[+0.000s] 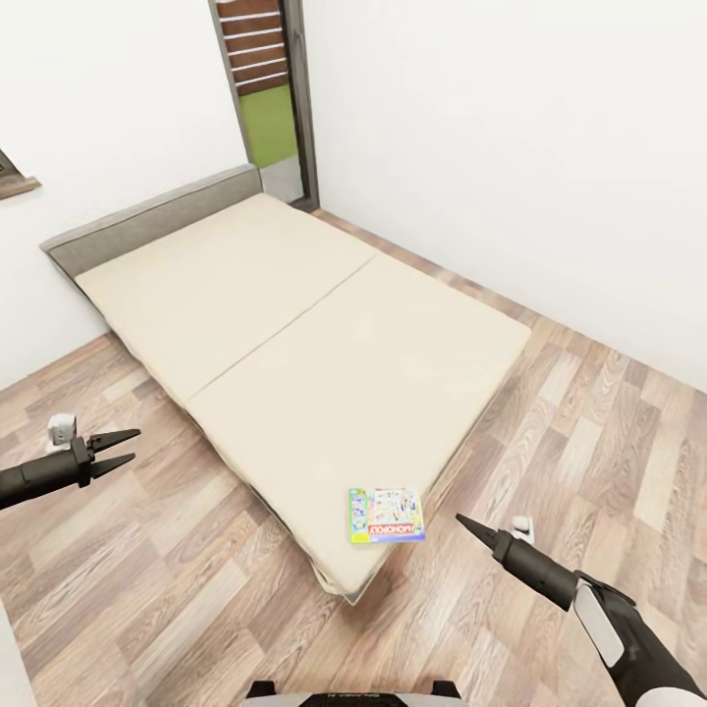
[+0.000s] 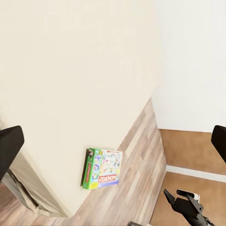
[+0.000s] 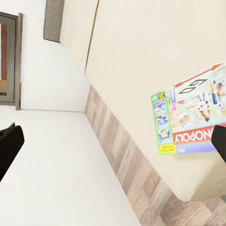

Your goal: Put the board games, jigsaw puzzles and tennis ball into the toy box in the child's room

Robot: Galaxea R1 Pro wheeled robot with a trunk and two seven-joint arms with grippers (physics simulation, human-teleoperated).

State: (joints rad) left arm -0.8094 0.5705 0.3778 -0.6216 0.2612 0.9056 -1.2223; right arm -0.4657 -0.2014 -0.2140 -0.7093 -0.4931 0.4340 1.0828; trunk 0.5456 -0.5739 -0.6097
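A white "Monopoly" board game (image 1: pixel 387 516) lies flat on the near corner of the bed (image 1: pixel 295 334), close to the mattress edge. It also appears in the left wrist view (image 2: pixel 102 168) and large in the right wrist view (image 3: pixel 193 120). My right gripper (image 1: pixel 466 525) hovers over the floor just right of that corner, open, with its fingers (image 3: pixel 9 146) spread wide and nothing between them. Far to the left, over the floor beside the bed, my left gripper (image 1: pixel 123 450) is open and empty. The table, toy box, jigsaw puzzles and tennis ball are out of view.
The bed's grey headboard (image 1: pixel 147 221) stands against the far-left wall. A doorway (image 1: pixel 267 98) opens at the back, past the bed's far corner. Wood floor (image 1: pixel 589 412) runs along the bed's right side up to a white wall, and more floor lies to its left.
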